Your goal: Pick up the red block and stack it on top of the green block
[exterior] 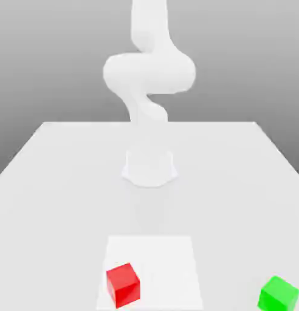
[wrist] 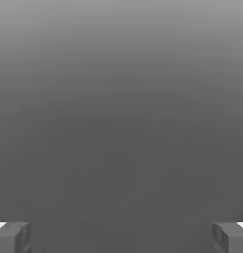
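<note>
The red block point(exterior: 124, 285) sits on the white square point(exterior: 167, 270) on the table point(exterior: 67, 200), near that square's edge on the exterior view's left. It is turned a bit, so its sides do not line up with the square's. If the hand comes down without turning to match, a finger could land on a corner and knock the block away. The green block point(exterior: 278, 295) is well apart from it, toward the exterior view's right, and it is turned too. If the red block is set down off its middle, it could tip and fall. If the hand lets go too high, the red block could bounce off; if it pushes too low, the green one could slide. In the hand view the gripper point(wrist: 121, 239) has its two fingers spread wide with nothing between them. The arm point(exterior: 149, 73) must first reach the red block, and a poor aim could make it miss.
</note>
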Controlling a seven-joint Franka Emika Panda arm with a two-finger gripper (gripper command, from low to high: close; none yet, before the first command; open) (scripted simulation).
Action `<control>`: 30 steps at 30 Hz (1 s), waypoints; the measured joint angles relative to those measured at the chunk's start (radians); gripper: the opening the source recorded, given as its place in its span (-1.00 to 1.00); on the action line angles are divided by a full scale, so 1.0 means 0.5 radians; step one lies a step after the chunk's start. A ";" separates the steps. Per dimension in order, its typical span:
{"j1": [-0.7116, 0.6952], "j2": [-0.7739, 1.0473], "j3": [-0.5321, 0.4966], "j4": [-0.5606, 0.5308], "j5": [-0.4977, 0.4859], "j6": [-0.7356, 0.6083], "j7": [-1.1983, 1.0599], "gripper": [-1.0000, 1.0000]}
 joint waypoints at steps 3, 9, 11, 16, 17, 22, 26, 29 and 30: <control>-0.133 0.229 0.103 -0.045 -0.062 0.085 0.265 0.00; -0.341 0.671 0.253 -0.130 -0.199 0.247 0.785 0.00; -0.395 0.818 0.285 -0.159 -0.244 0.300 0.957 0.00; -0.473 1.181 0.309 -0.230 -0.326 0.435 1.366 0.00; -0.485 1.252 0.306 -0.245 -0.332 0.463 1.440 0.00; -0.514 1.590 0.294 -0.321 -0.270 0.613 1.746 0.00; -0.505 1.848 0.282 -0.358 -0.170 0.765 1.889 0.00; -0.451 2.063 0.212 -0.331 -0.236 0.937 1.961 0.00; -0.433 2.134 0.187 -0.320 -0.266 0.995 1.984 -1.00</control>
